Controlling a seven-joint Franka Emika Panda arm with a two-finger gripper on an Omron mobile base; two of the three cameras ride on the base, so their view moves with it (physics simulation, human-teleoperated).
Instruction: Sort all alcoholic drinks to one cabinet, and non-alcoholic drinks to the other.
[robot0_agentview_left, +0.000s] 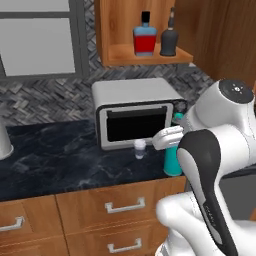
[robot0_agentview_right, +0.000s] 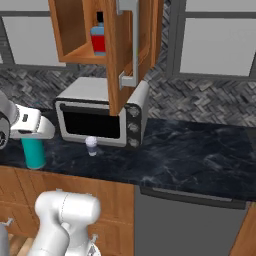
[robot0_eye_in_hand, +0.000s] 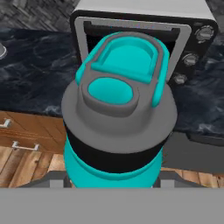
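Teal bottle is upright just in front of the counter's front edge, right of the toaster oven, between the gripper's fingers, long axis across the approach. Fingers sit either side of the body, part-spread; can't tell if they're clamped yet. Blue bottle and dark bottle are in the open cabinet; small cup is beside the oven.

Teal bottle: middle part hidden behind white hand in left base view, upper part in right base view; base cut off by bottom edge in hand view. Blue bottle: half hidden behind open cabinet door. Gripper fingers partly hidden behind bottle in hand view.
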